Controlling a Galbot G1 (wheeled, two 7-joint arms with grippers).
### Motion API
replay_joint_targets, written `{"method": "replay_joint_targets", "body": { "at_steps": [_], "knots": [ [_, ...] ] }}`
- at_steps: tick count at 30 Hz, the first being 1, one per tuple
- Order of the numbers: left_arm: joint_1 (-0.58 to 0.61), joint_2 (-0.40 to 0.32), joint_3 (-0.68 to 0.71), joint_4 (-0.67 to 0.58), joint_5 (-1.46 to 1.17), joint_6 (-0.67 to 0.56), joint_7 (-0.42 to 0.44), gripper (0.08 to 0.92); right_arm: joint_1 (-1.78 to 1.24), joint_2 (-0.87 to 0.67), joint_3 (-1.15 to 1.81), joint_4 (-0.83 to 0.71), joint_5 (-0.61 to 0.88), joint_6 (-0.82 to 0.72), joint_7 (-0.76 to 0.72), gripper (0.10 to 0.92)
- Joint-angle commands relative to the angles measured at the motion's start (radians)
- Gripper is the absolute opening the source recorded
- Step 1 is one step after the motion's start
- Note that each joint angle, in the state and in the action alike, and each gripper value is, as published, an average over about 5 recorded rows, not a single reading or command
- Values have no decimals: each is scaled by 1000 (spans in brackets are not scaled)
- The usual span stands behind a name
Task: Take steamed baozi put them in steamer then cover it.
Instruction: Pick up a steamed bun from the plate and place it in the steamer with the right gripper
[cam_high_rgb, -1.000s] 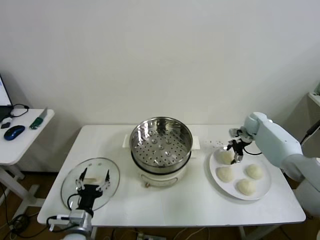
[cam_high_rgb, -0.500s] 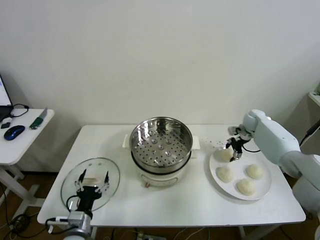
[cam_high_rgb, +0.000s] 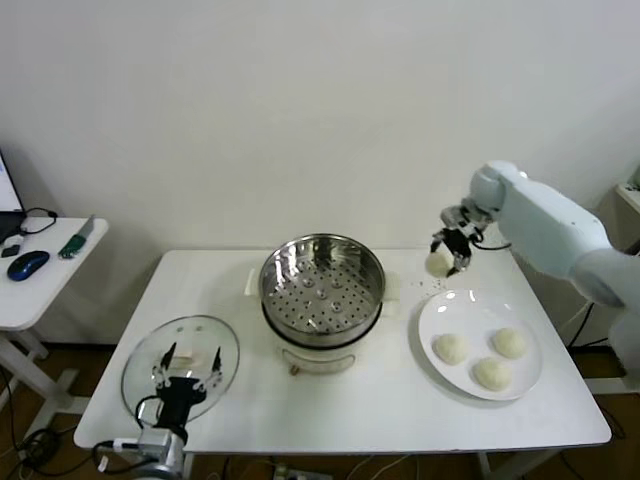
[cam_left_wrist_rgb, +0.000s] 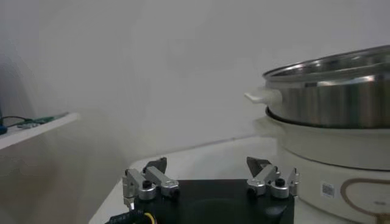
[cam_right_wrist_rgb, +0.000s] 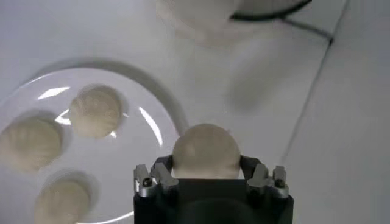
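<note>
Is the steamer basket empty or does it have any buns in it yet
Empty: the steamer shows only its bare perforated bottom.

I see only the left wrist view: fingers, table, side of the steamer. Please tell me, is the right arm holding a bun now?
Observer: Yes. The right gripper is shut on one bun, lifted above the table between the steamer and the plate.
Operator: How many buns are on the plate?
Observer: Three buns lie on it.
Operator: Is something inside the steamer?
Observer: No, its perforated bottom is bare.
Operator: Where is the lid?
Observer: The lid lies flat on the table, under the open left gripper.
</note>
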Motion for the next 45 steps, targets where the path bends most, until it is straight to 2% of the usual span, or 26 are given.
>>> {"method": "replay_joint_targets", "body": {
  "at_steps": [1, 4, 10, 16, 25, 38, 45],
  "knots": [
    [10, 6, 5, -6, 1, 4, 1, 823, 219, 149, -164, 138, 51, 157, -22, 726],
    [16, 9, 5, -8, 0, 3, 2, 823, 209, 201, -160, 160, 4, 196, -13, 729],
    [30, 23, 5, -17, -5, 2, 1, 823, 120, 290, -100, 173, -192, 271, 24, 729],
    [40, 35, 4, -31, -9, 4, 1, 823, 11, 379, -32, 100, -382, 347, 70, 729],
    [51, 37, 6, -34, -12, 4, 1, 823, -85, 444, 3, 7, -576, 420, 142, 733],
    [57, 33, 11, -29, -11, 4, 1, 823, -147, 484, 19, -117, -607, 426, 163, 740],
    [57, 20, 16, -46, -12, 16, -1, 823, -151, 493, 32, -132, -595, 425, 156, 812]
  ]
}}
